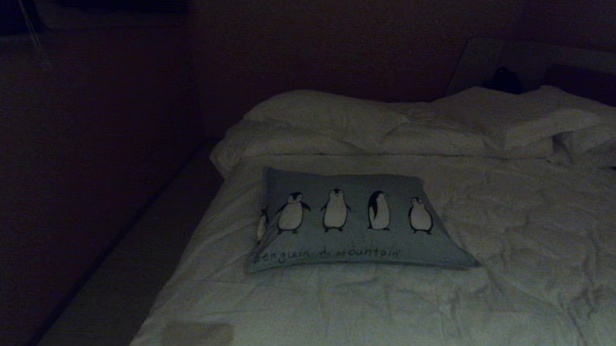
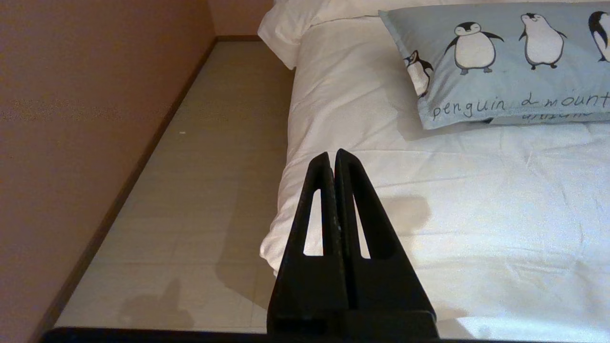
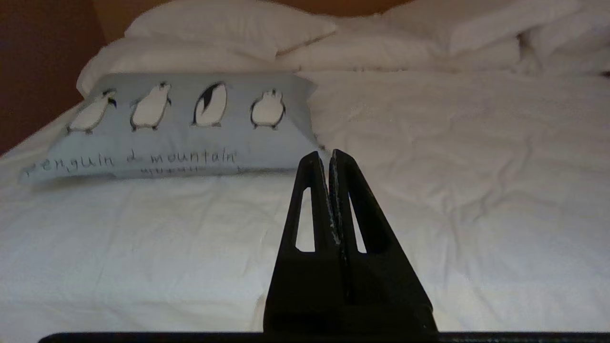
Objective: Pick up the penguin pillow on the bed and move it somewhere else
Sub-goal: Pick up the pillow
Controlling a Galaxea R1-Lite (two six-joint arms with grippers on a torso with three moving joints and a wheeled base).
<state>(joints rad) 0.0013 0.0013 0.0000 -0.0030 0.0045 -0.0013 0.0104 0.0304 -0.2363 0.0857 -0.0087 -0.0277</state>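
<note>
The grey-blue penguin pillow [image 1: 355,223] lies flat on the bed [image 1: 492,288], on the white duvet near the bed's left side, its row of penguins and its text facing up. In the left wrist view the penguin pillow [image 2: 505,66] sits ahead and to one side of my left gripper [image 2: 332,155], which is shut and empty above the bed's left edge. My right gripper [image 3: 324,155] is shut too, empty, well above the duvet a short way in front of the penguin pillow [image 3: 181,128]. Neither gripper shows in the head view.
Plain white pillows [image 1: 505,122] are piled at the head of the bed against the headboard. A strip of floor [image 2: 200,190] runs between the bed's left edge and the wall [image 2: 71,119]. The duvet to the right of the penguin pillow is wrinkled and bare.
</note>
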